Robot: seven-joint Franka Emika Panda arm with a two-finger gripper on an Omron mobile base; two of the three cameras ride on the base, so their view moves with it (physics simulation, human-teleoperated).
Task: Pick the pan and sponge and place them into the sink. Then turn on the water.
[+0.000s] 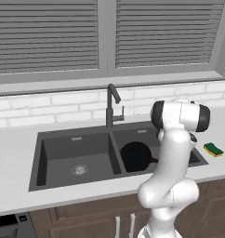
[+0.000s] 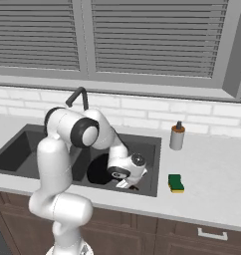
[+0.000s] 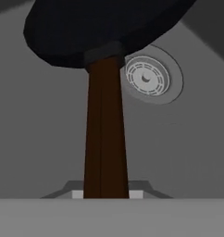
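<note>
white arm [image 1: 172,176] built of thick, rounded, glossy segments, swelling into bulbous joints. dark, near-black bands and end caps at the joints, one broad dark cap on the shoulder-like drum [image 2: 85,133]. smaller white wrist block [image 2: 126,167] carrying a round dark disc ringed in grey, plus a small grey circular fitting on top. smooth shell throughout, free of visible cables, screws or lettering.

I'm seeing the pan [image 3: 104,28] running off the hand view's top edge, its brown handle [image 3: 106,134] dropping behind the grey band. From the left base, my own arm is covering part of the sink's [image 1: 77,135] right basin, and the gripper's fingertips aren't making themselves out.
</note>
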